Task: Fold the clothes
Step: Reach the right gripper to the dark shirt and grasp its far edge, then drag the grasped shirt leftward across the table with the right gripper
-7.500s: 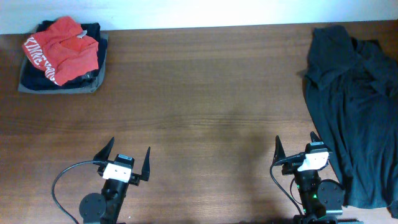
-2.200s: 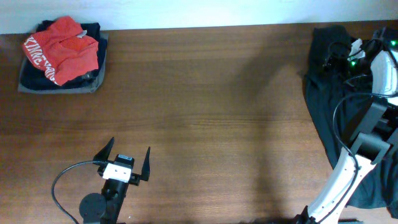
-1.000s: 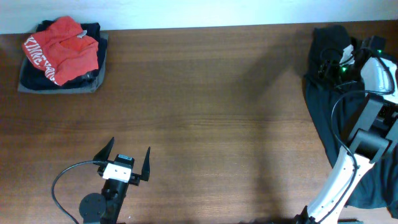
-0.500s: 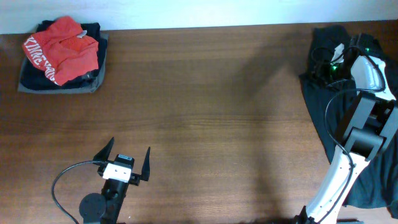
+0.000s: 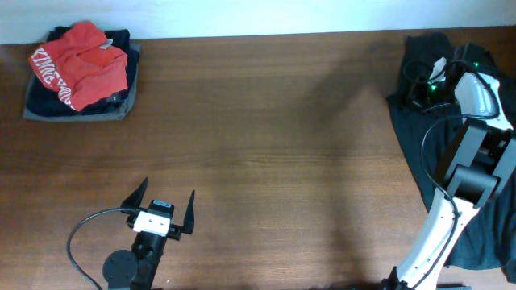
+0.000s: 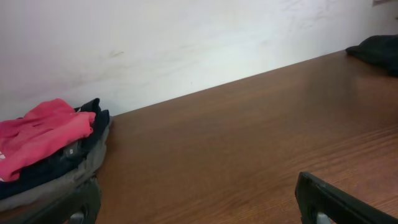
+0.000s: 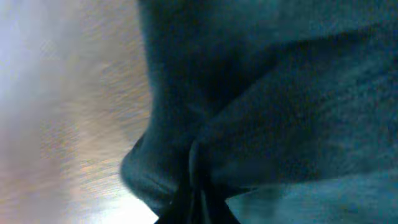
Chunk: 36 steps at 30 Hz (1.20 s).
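Dark teal-grey T-shirt (image 5: 407,133), crumpled on the worktop (image 5: 282,161) beneath and behind the right hand (image 5: 418,84), which pinches one thin fold; risk: so shallow a pinch may slip on lifting, or drag bunched layers along.

Brown wooden table (image 5: 258,145), its grain running left to right; pale, faintly scuffed wall (image 6: 186,37) along its far edge.

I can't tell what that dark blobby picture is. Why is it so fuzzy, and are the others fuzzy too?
Right wrist view: the camera is so close to the dark teal-grey shirt that cloth and table blur. Overhead view: sharp, with a soft shadow on the wood. Left wrist view: clear and evenly lit.
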{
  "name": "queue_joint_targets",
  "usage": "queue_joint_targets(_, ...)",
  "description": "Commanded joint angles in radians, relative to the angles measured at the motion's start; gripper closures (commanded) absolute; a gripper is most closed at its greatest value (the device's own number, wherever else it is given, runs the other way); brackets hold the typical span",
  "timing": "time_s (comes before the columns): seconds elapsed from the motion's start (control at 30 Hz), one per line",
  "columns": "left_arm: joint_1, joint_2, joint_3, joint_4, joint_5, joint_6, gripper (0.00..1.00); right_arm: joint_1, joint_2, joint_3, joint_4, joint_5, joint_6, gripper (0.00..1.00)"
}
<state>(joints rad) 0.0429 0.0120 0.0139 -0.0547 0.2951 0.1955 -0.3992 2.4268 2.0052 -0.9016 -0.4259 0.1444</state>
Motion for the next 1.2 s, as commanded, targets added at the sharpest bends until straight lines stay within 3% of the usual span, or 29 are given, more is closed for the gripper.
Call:
queue_joint_targets(0.0, 0.006, -0.006, -0.005, -0.002, -0.003, 0.016, 0.01, 0.008, -0.031, -0.008, 0.004, -0.148, 0.003, 0.96)
queue_joint_targets(0.37, 0.006, -0.006, -0.005, -0.002, -0.003, 0.016, 0.01, 0.115, -0.18, 0.018, 0.009, -0.272, 0.002, 0.96)
queue_joint_targets(0.87, 0.006, -0.006, -0.005, -0.002, -0.003, 0.016, 0.01, 0.42, -0.226, 0.026, 0.031, -0.24, 0.001, 0.96)
queue_joint_targets(1.17, 0.006, -0.006, -0.005, -0.002, -0.003, 0.016, 0.01, 0.681, -0.226, 0.026, 0.077, -0.24, 0.057, 0.96)
